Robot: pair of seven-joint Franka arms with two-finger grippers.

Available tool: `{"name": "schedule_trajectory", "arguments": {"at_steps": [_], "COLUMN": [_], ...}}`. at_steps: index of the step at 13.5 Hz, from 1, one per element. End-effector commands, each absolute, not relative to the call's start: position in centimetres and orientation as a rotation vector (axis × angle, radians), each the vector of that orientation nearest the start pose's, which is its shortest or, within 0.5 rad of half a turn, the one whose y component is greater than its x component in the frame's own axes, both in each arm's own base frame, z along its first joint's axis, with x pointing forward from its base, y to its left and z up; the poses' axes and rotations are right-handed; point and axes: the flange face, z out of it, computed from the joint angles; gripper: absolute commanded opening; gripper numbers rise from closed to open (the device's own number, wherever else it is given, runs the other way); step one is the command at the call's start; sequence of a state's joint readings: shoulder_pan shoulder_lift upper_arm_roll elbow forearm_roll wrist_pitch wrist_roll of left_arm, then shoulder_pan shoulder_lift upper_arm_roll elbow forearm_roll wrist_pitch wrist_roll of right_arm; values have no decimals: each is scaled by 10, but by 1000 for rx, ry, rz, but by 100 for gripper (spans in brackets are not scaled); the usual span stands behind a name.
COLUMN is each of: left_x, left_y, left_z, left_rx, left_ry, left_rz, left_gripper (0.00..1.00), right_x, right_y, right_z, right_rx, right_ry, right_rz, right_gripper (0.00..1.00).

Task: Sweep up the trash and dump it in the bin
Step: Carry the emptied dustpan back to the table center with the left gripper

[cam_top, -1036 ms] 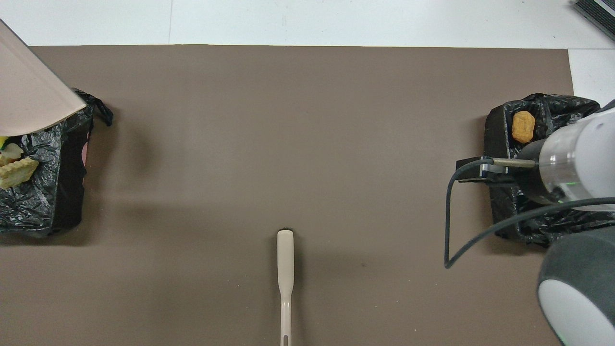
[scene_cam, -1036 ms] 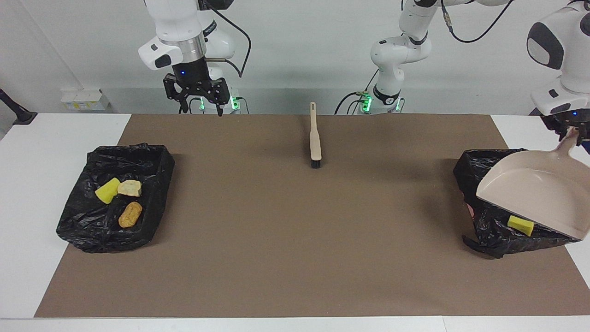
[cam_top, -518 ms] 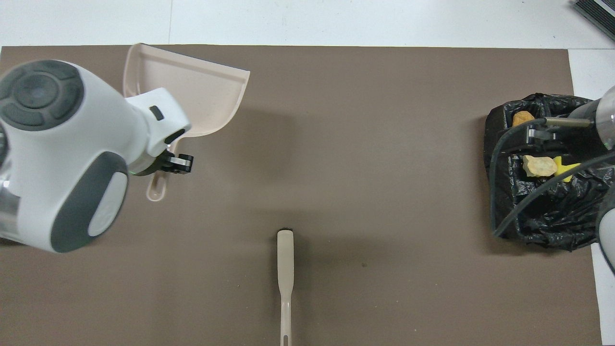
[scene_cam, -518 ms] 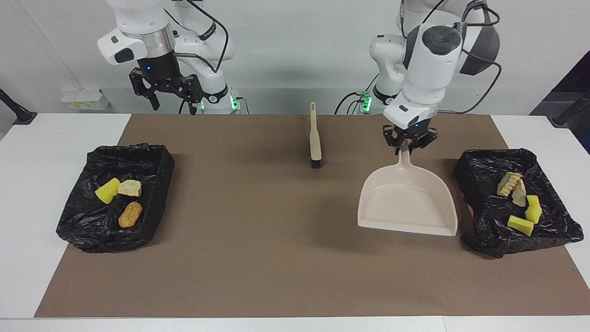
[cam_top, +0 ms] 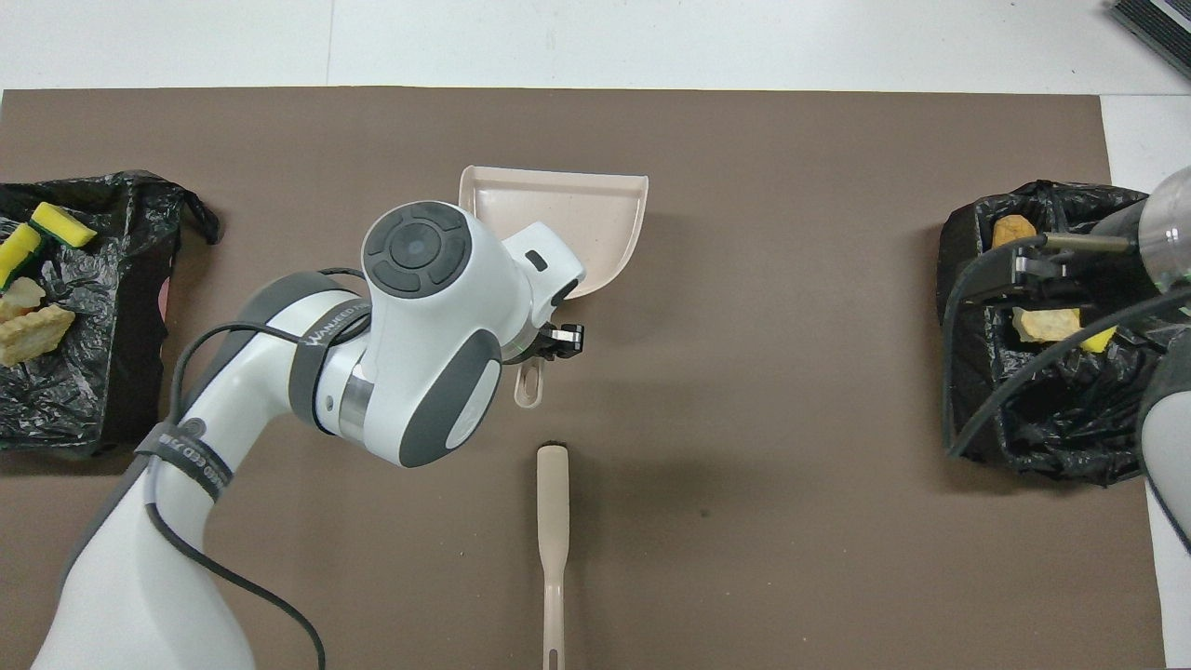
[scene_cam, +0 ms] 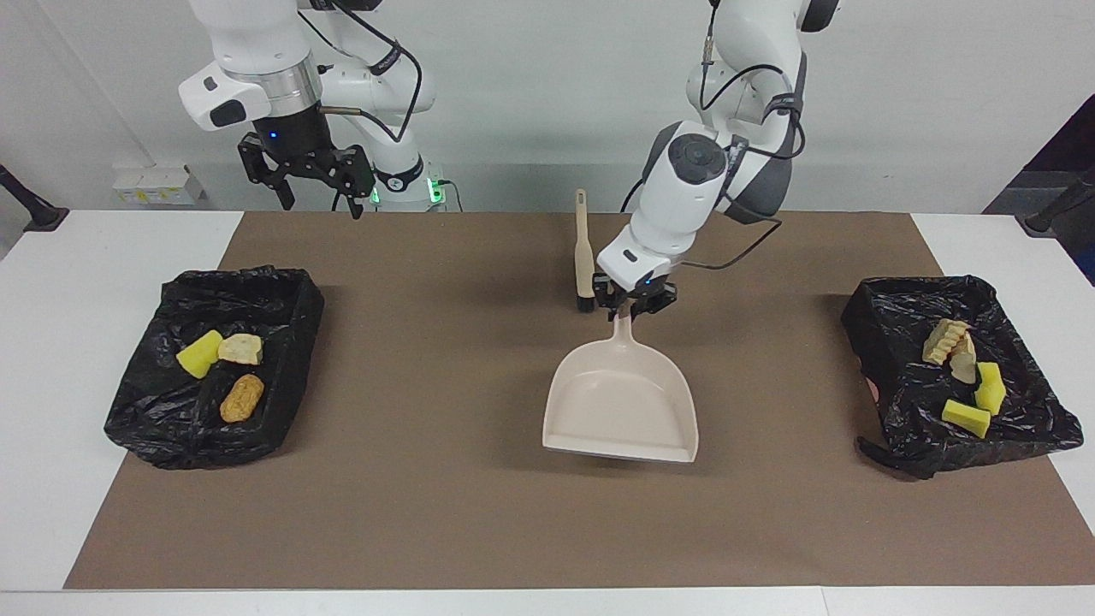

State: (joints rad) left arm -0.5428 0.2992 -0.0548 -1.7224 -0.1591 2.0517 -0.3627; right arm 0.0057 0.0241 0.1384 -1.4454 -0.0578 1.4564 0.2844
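**Dustpan empty, trash binned: time to set it down**

The brown mat (scene_cam: 479,513) is bare of trash. Every bit lies in the two black-lined bins: four in the bin (scene_cam: 958,376) at my left arm's end, three in the bin (scene_cam: 214,368) at my right arm's end. My left gripper (scene_cam: 631,306) is clenched on the handle of the empty dustpan (scene_cam: 620,402), mid-mat beside the brush (scene_cam: 584,257). I judge the dumping done; next I should lower the pan flat and release. My right gripper (scene_cam: 312,175) waits, jaws spread, above the mat's edge.
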Motion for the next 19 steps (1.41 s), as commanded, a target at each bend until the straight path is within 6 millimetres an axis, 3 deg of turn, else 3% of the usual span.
{"name": "schedule_trajectory", "arguments": {"at_steps": [1,4,5,9,12,13,14,15,17,19], "left_x": [523,519,509,511,506,505,504,504,509,527], "left_y": [-390,-403,-422,-424,-434,-433,-430,-428,-416,-383], "left_z": [409,392,370,366,348,346,347,347,365,405], "left_rx": [-3307,-3300,-3276,-3269,-3252,-3244,-3235,-3227,-3228,-3241], "left_ry": [276,279,299,199,185,172,168,167,143,58], "left_rz": [75,87,130,128,135,139,153,172,172,106], "left_gripper": [0,0,0,0,0,26,77,100,100,100], "right_x": [526,526,530,531,533,533,533,535,534,535], "right_y": [69,70,71,71,71,71,71,71,76,78], "right_z": [654,653,656,656,656,656,656,657,659,661], "right_rx": [-3181,-3144,-3138,-3141,-3141,-3141,-3141,-3141,-3145,-3138], "right_ry": [203,201,198,121,84,87,87,87,83,79], "right_rz": [21,13,-34,-46,-56,-51,-53,-58,-67,-72], "right_gripper": [100,100,100,100,100,100,100,100,100,100]}}
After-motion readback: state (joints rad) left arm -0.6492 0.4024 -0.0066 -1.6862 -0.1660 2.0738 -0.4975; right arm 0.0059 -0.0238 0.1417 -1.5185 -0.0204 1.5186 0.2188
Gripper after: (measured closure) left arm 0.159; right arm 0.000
